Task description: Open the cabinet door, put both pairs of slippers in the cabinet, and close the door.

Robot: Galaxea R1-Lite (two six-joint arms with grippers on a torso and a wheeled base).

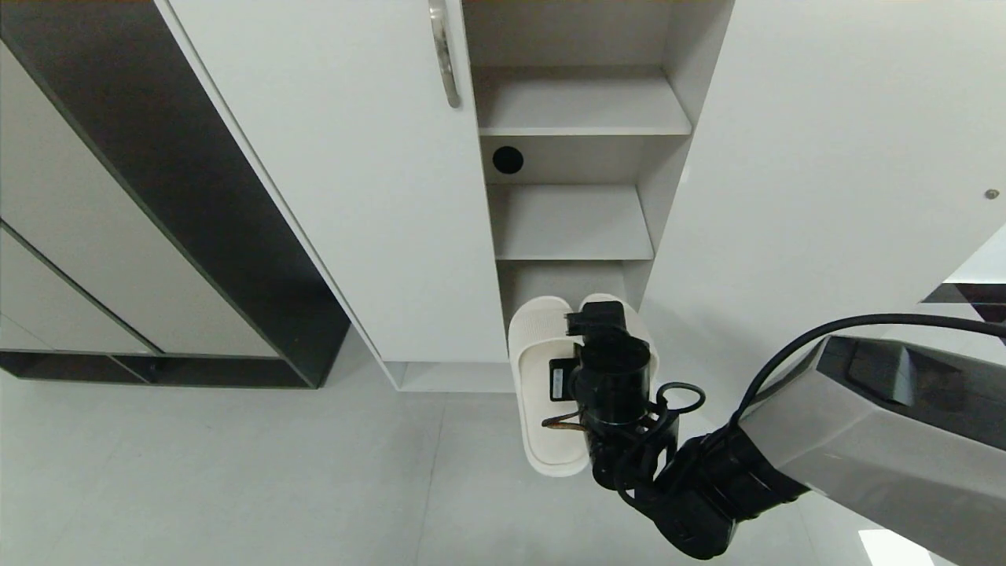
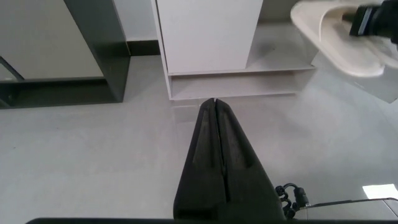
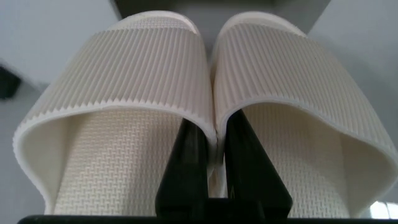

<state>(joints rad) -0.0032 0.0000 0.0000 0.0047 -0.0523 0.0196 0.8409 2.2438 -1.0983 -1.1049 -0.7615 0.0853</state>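
Right gripper [image 3: 212, 135] clamps adjoining inner walls of cream ribbed foam slippers [image 1: 541, 377], so pair moves as one; pair held toes-first before lowest bay of open white shelved cabinet [image 1: 567, 228]; left gripper [image 2: 215, 109] closed, empty, over open floor, likely parked clear.

I see the tall white cabinet's right bay [image 1: 570, 165] standing open at upper centre of the head view. Two white shelves [image 1: 578, 106] divide it, with a low bottom slot [image 1: 559, 277] beneath. The swung-out white door panel [image 1: 817, 173] walls the right, and the closed white door with its curved metal handle [image 1: 445, 55] bounds the left. My right hand [image 1: 597, 318], clamped on the pair of cream ribbed slippers [image 1: 538, 369], hangs just before that slot. The pale grey floor [image 1: 236, 472] at lower left gives passing room.
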